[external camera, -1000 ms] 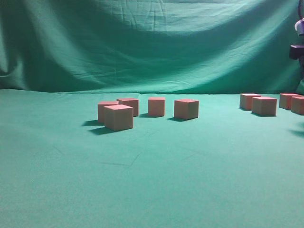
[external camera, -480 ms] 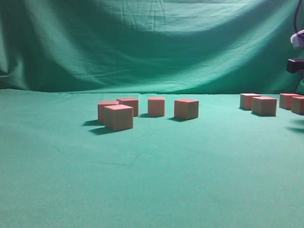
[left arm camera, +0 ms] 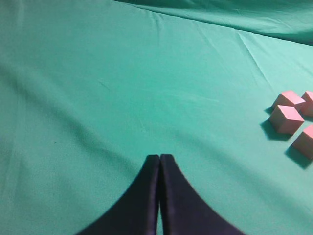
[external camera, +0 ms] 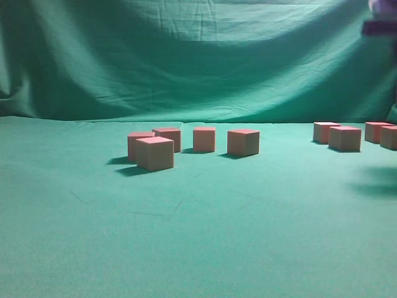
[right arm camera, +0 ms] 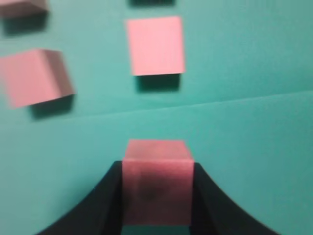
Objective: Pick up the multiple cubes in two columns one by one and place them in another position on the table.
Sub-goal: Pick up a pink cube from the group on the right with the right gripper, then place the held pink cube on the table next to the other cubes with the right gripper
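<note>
The cubes (external camera: 154,153) are spread over the green bench (external camera: 198,236) in two groups, and you can count nine of them in the exterior view: five toward the middle and four at the far right. In the middle group the nearest cube sits at front left, a second is tucked just behind it (external camera: 138,141), a third stands behind those (external camera: 168,138), and two more stand apart to the right (external camera: 204,138) (external camera: 243,141). The right group lines up near the frame edge, with one cube at the front (external camera: 345,138), one behind it to the left (external camera: 324,131), and two more at the very edge (external camera: 376,131) (external camera: 389,136). Your right end effector (right arm camera: 157,193) is pinching one cube (right arm camera: 157,181) between its two dark fingers (right arm camera: 110,196), both side faces pressed by the pads, and it is raised above the cloth. Beneath it in that blurred wrist view you see one whole cube straight ahead (right arm camera: 155,45), another to the left (right arm camera: 35,76), and a sliver of a third at the top left corner (right arm camera: 22,7). In the exterior view only a blurred dark part of the right arm (external camera: 379,25) shows at the top right corner. Your left end effector (left arm camera: 160,161) has its fingers pressed together with nothing between them, hovering over bare cloth; four cubes show at the right edge of its view, two of them cut off by the frame. A wrinkled green backdrop (external camera: 198,56) hangs behind the bench.
</note>
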Controlling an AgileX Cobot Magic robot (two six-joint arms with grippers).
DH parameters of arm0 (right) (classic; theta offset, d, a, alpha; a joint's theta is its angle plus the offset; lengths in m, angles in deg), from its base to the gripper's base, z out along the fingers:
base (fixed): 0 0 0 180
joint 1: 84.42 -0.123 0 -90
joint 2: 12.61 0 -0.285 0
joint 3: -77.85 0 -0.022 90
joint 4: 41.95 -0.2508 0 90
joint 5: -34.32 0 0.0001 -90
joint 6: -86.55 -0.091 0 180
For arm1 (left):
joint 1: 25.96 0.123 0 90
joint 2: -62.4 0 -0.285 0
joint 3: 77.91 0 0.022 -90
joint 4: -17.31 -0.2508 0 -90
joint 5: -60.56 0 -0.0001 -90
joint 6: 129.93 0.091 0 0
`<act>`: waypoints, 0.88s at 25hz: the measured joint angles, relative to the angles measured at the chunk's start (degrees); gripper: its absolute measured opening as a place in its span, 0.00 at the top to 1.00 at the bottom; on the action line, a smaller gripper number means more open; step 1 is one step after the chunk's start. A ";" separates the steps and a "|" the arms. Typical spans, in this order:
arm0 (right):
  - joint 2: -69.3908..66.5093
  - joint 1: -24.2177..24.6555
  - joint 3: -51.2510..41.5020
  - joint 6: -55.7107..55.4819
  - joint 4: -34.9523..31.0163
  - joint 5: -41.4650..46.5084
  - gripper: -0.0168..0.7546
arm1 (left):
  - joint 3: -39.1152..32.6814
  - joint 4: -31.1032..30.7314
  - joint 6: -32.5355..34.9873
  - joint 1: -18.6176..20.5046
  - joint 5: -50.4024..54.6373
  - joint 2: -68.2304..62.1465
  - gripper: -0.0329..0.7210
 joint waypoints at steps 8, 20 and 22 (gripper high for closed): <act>7.49 -15.44 0.64 4.75 -1.29 6.50 0.64 | 0.00 0.00 0.00 0.00 0.00 0.00 0.96; 3.07 -38.77 5.25 11.70 -1.58 4.10 0.64 | 0.00 0.00 0.00 0.00 0.00 0.00 0.96; 0.11 -40.04 7.05 13.03 -1.58 4.27 0.64 | 0.00 0.00 0.00 0.00 0.00 0.00 0.96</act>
